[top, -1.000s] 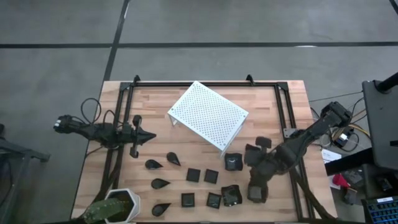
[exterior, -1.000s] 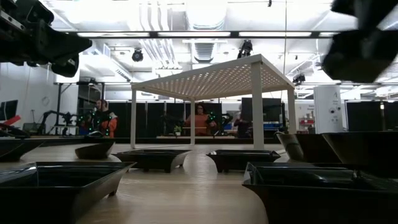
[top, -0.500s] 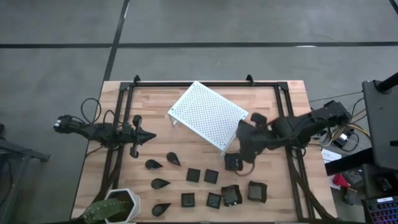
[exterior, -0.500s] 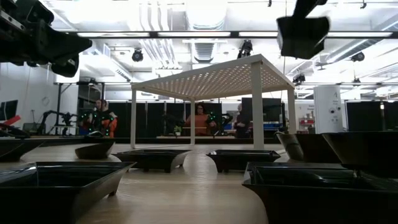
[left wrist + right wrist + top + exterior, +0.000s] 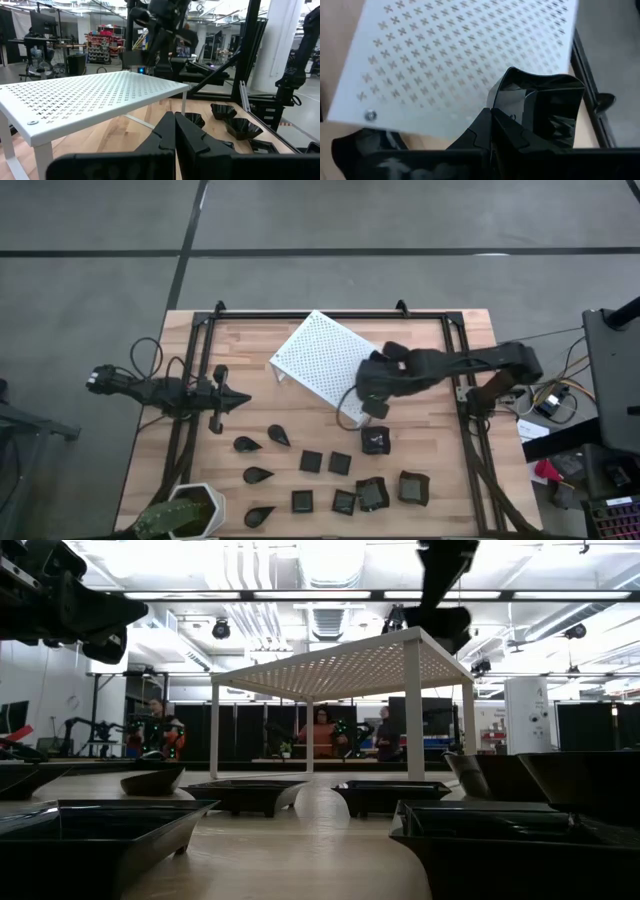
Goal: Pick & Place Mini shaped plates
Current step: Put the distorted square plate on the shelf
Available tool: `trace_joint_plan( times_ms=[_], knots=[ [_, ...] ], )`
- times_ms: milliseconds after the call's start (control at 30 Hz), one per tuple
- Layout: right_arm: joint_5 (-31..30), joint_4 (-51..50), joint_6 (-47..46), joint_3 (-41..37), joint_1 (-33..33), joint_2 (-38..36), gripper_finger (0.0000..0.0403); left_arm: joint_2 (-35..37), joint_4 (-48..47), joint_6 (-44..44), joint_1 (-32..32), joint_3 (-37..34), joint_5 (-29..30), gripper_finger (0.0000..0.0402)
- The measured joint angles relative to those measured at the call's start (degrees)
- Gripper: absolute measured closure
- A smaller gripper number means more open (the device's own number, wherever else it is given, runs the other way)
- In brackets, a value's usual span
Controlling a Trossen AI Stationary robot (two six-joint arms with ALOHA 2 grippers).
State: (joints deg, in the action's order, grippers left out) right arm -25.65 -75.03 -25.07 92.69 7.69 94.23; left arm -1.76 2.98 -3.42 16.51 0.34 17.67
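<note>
My right gripper (image 5: 376,392) is shut on one wavy-rimmed glossy black plate (image 5: 540,107) and hovers over the right corner of the white perforated rack (image 5: 330,360). In the low view the plate (image 5: 442,625) hangs just above the rack top. The other black plates lie flat on the table's near half: teardrops (image 5: 247,444), small squares (image 5: 311,462) and wavy squares (image 5: 412,487). My left gripper (image 5: 238,399) is shut and touches nothing; it waits above the table's left side, beside the rack (image 5: 90,97). My right gripper pinches the plate's rim (image 5: 506,102) between its two fingers (image 5: 482,125). It comes from above, pointing down. The plate is lifted clear and hangs tilted below the fingers, its hollow side facing the wrist camera, above the rack's edge.
A white hexagonal plant pot (image 5: 187,513) stands at the near left corner. A black frame (image 5: 460,370) runs along the table's left, far and right sides. People sit in the room beyond the table (image 5: 322,730). Bare wood shows between the rack and the plates.
My right gripper, carrying the plate, has swung from low over the table's near right corner up and toward the far left. It now stands over the rack's right corner. The plates on the table have kept their places.
</note>
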Motion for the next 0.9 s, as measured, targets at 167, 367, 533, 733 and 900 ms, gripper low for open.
trace_joint_plan(
  times_ms=[167, 367, 533, 733, 900],
  knots=[
    [0.0, -4.76, 0.03, 5.99, -0.58, 5.97, 0.0394, 0.0, -0.01, 0.01, 0.02, 0.0, -0.01, 0.0401],
    [0.17, -7.71, -0.08, 12.17, -1.24, 10.46, 0.0394, 0.0, -0.02, 0.02, 0.02, 0.0, -0.02, 0.0401],
    [0.67, -8.25, -0.3, 14.73, -2.14, 12.69, 0.0394, 0.0, 0.0, 0.01, 0.02, 0.0, 0.0, 0.0401],
    [3.38, -8.86, -2.14, 15.64, -2.24, 14.2, 0.0394, 0.0, 0.0, 0.0, 0.02, 0.0, 0.0, 0.0401],
    [3.2, -8.6, -2.19, 14.06, -2.43, 14.7, 0.0394, -0.09, -0.01, 0.01, 0.02, 0.0, -0.01, 0.0401]
  ],
)
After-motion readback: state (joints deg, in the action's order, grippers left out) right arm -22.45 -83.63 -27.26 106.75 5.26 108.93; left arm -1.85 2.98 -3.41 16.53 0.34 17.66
